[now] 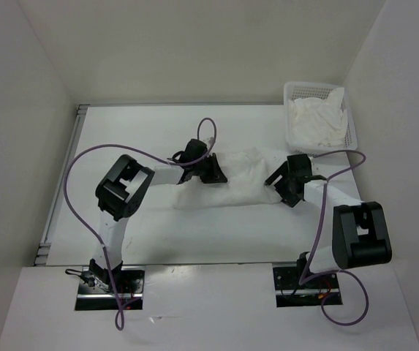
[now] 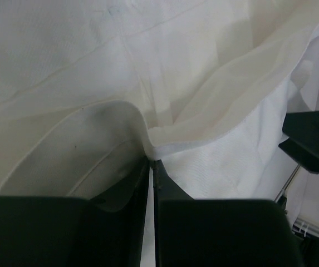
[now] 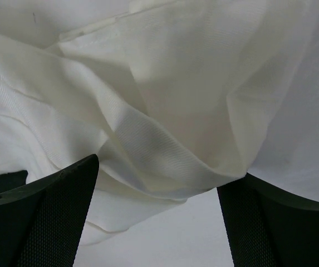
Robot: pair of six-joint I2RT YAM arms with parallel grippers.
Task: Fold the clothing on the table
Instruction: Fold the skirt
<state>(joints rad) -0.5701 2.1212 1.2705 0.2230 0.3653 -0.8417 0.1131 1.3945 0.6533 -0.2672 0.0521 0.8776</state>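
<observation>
The clothing (image 1: 240,181) is a thin white garment lying rumpled in the middle of the table (image 1: 143,131). My left gripper (image 1: 215,174) is at the garment's middle. In the left wrist view the left gripper (image 2: 151,161) has its jaws almost together, pinching a folded hem of the clothing (image 2: 204,83) at their tips. My right gripper (image 1: 278,187) is at the garment's right end. In the right wrist view the right gripper (image 3: 170,169) stands wide open, and a raised ribbed fold of the clothing (image 3: 148,139) hangs between and just ahead of the fingers (image 3: 53,211).
A white mesh basket (image 1: 291,89) holding a heap of white cloth (image 1: 317,121) stands at the back right corner. White walls close in the table on three sides. Purple cables loop over both arms. The right arm's tip (image 2: 312,139) shows in the left wrist view.
</observation>
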